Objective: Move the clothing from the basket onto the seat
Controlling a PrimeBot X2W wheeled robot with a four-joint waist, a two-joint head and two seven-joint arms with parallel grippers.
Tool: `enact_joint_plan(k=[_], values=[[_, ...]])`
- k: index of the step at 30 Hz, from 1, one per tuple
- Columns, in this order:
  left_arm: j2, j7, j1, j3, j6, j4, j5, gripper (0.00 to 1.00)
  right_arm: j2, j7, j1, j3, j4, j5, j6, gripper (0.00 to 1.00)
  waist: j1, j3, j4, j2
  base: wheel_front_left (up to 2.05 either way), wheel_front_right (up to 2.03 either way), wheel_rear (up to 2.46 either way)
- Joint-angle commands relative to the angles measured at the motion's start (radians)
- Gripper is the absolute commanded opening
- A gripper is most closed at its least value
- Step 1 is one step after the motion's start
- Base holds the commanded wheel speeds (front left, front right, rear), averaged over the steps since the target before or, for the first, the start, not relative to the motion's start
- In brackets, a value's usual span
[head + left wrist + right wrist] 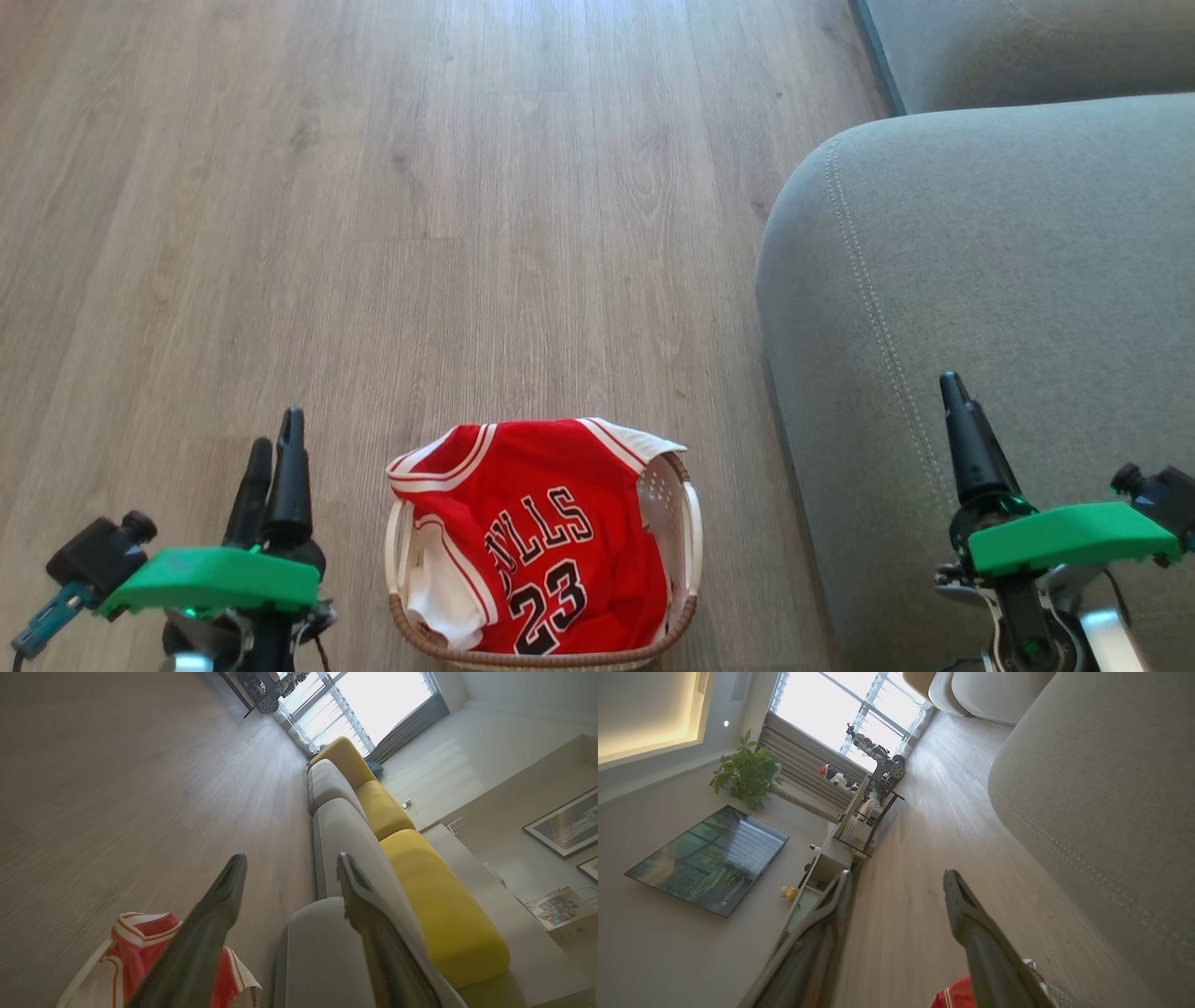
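Both wide open and empty, left gripper (291,858) and right gripper (897,877). Red jersey (551,504) sits crumpled in the basket (689,551) on the floor (467,187) between them, just beside the seat (980,280).

right gripper (896,877): two long dark fingers rising from bottom centre, spread wide, floor showing between | grey-green fabric sofa cushion with double stitched seam (1101,788): right side | pale wood-plank floor (934,826): centre | red fabric corner (955,996): bottom edge, beside right-hand finger | dark flat screen (710,858): left | leafy green plant (745,767): upper left
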Motion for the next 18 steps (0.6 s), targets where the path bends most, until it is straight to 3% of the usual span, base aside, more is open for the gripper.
enact_joint_plan(k=[1,18], values=[[0.013,-0.014,-0.036,0.007,0.004,-0.041,0.046,1.00,-0.025,-0.013,-0.024,0.016,-0.045,-0.041,0.005,1.00,0.0000,0.000,0.000,0.0000,0.00,0.00,0.00],[0.013,-0.064,-0.032,-0.007,0.010,-0.061,0.274,1.00,-0.038,-0.064,-0.021,0.052,-0.064,-0.255,0.006,1.00,0.0000,0.000,-0.003,0.0000,0.00,0.00,0.00]])
